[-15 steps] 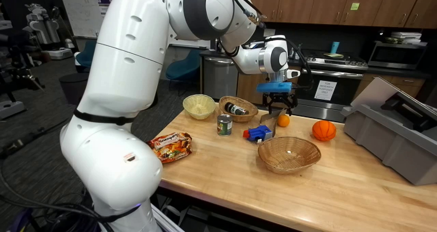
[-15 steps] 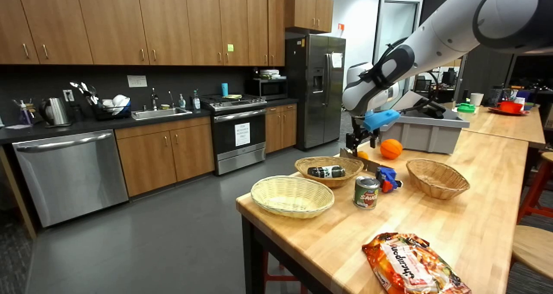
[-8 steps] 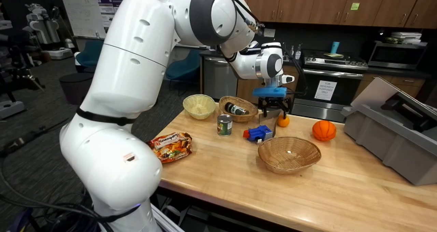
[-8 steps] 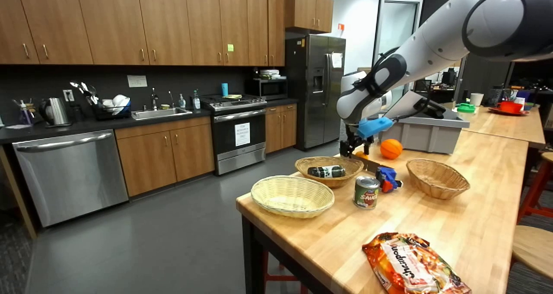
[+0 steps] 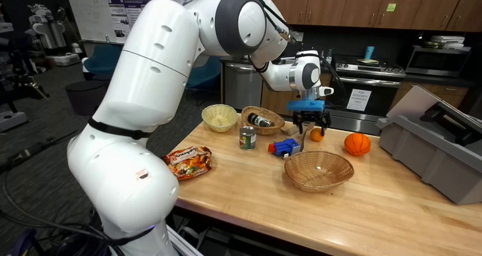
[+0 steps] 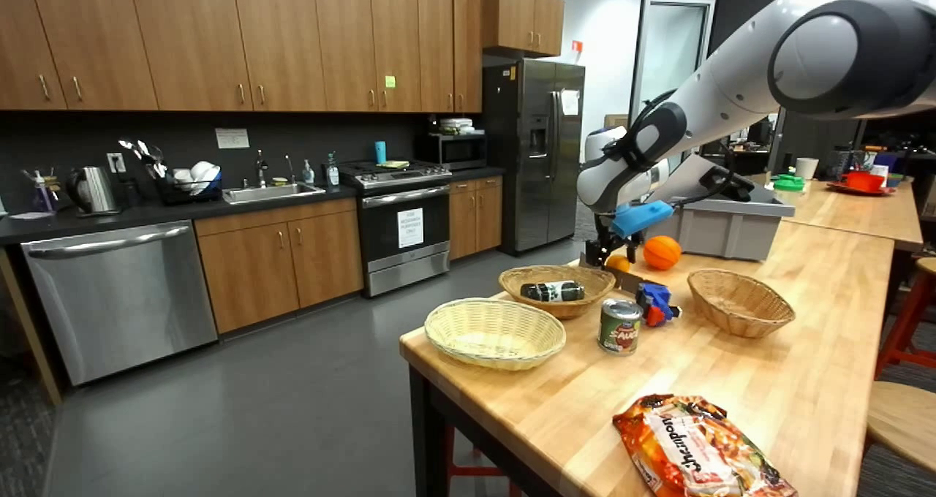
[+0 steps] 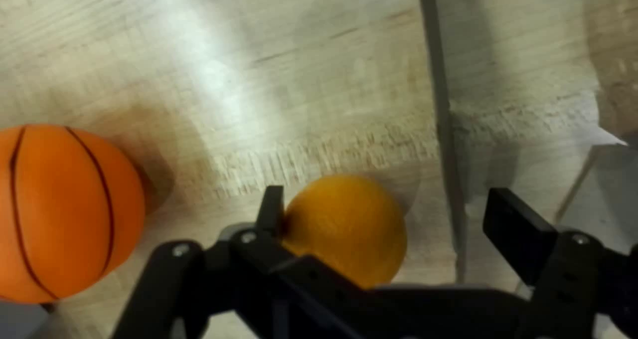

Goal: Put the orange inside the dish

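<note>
Orange (image 5: 316, 135) resting on table (image 5: 241, 203), outside dish (image 5: 318, 180) and beyond it in exterior view. Gripper (image 5: 311, 130) hovering beyond dish, jaws standing wide apart, gripping nothing. Basketball (image 5: 357, 144) sitting near dish.

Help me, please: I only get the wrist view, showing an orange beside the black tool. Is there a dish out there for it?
Observer: Yes, likely the brown wicker basket, seen in both exterior views, standing apart from the orange.
Visitor: What's near that basket?
Observer: A blue toy gun with a red tip lies close to its rim.
Visitor: Any other baskets around?
Observer: Two: a pale yellow basket and a second brown basket.
</note>
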